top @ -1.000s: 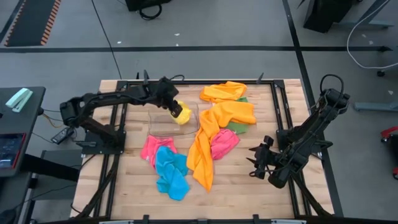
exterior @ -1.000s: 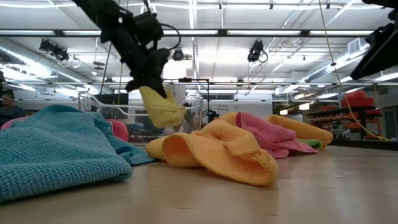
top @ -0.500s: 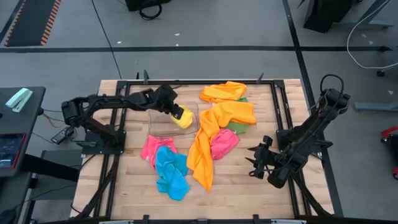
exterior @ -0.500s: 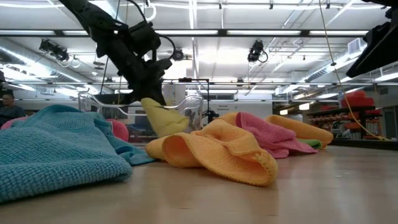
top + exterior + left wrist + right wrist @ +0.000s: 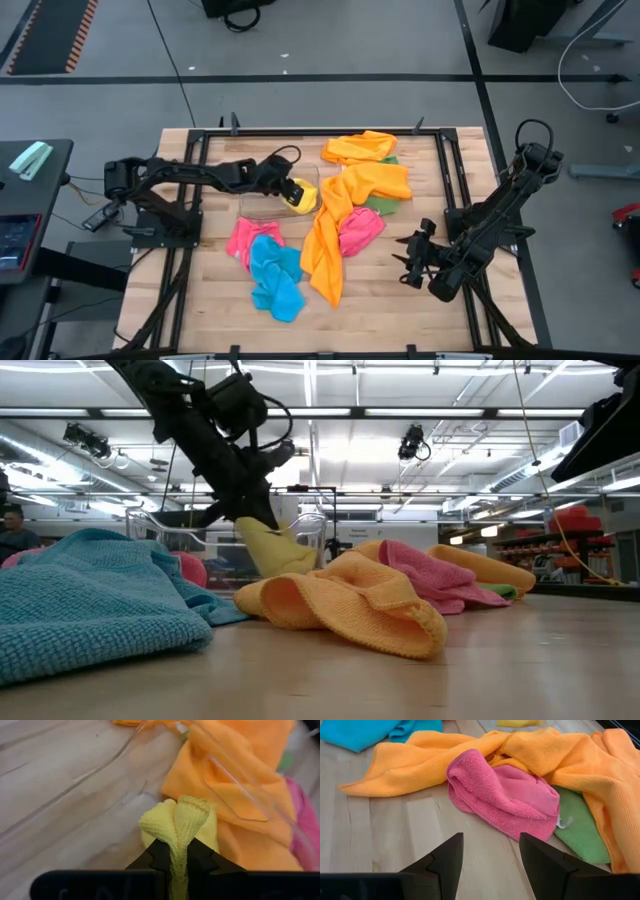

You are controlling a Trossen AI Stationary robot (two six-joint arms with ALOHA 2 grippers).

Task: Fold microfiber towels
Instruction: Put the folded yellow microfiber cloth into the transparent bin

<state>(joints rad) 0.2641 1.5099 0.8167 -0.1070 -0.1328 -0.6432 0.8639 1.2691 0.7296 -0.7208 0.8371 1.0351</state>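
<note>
My left gripper point(image 5: 283, 184) is shut on a folded yellow towel point(image 5: 297, 193) inside the clear bin point(image 5: 258, 203) at the table's far left. In the low view the yellow towel point(image 5: 270, 550) hangs below this gripper point(image 5: 252, 510). A long orange towel point(image 5: 335, 225) lies crumpled across the middle, and a second orange towel point(image 5: 360, 147) lies at the far edge. Two pink towels point(image 5: 245, 240) point(image 5: 361, 230), a blue one point(image 5: 275, 280) and a green one point(image 5: 386, 204) lie loose on the wood. My right gripper point(image 5: 410, 262) hovers open at the near right, facing the pink towel point(image 5: 505, 795). My left gripper pinches the bunched upper end of the yellow towel point(image 5: 176, 851) between its two fingers point(image 5: 202, 860), several layers thick. The fingers slant down from the table's left. The towel's free end point(image 5: 177, 817) bulges out beyond the fingertips over the bin's floor; whether it rests there I cannot tell.
The bin's clear walls point(image 5: 240, 785) rise close around the left gripper, and the long orange towel point(image 5: 240, 750) lies against the bin's right side. Black frame rails point(image 5: 445, 170) run along the table's edges. Bare wood point(image 5: 385, 300) shows at the near right.
My left gripper has gone down and toward the table's near edge, rolling a little, and has carried the yellow towel lower into the bin. The towel, which hung above the bin's rim, now sits low between its walls.
</note>
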